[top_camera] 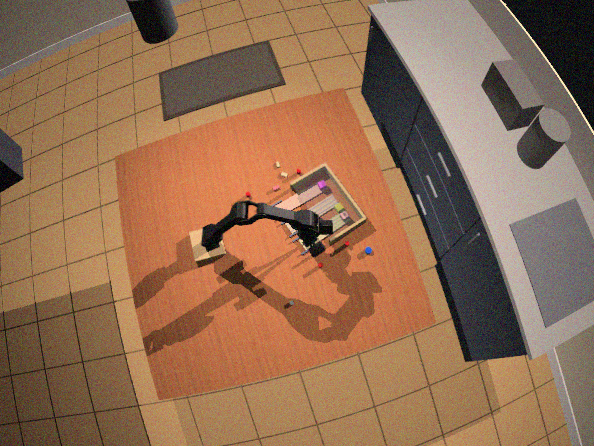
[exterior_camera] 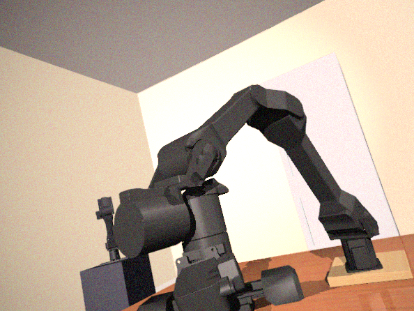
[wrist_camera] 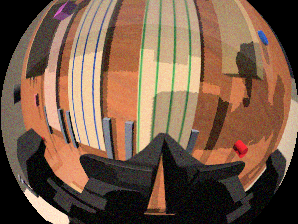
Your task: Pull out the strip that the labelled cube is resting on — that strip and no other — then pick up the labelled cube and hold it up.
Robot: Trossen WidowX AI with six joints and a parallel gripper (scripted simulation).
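An orange-brown wooden surface (top_camera: 200, 175) (exterior_camera: 380, 296) (wrist_camera: 120, 92) spreads under the jaws of the gripper (top_camera: 317, 249) (exterior_camera: 223, 293) (wrist_camera: 162, 136), which are together with nothing visible between them. Ahead of them runs the green-lined strip (top_camera: 337, 223) (wrist_camera: 167, 75); at its far end, inside the walled tray (top_camera: 347, 193) (wrist_camera: 241, 45), sits the pink, pale-marked cube (top_camera: 344, 215). Right of the jaws in the wrist view lies a red piece (wrist_camera: 241, 148).

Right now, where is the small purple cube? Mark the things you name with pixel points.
The small purple cube (top_camera: 322, 185) (wrist_camera: 65, 10) lies inside the wooden tray, near the pink strip's far end; the wrist view shows it at upper left.
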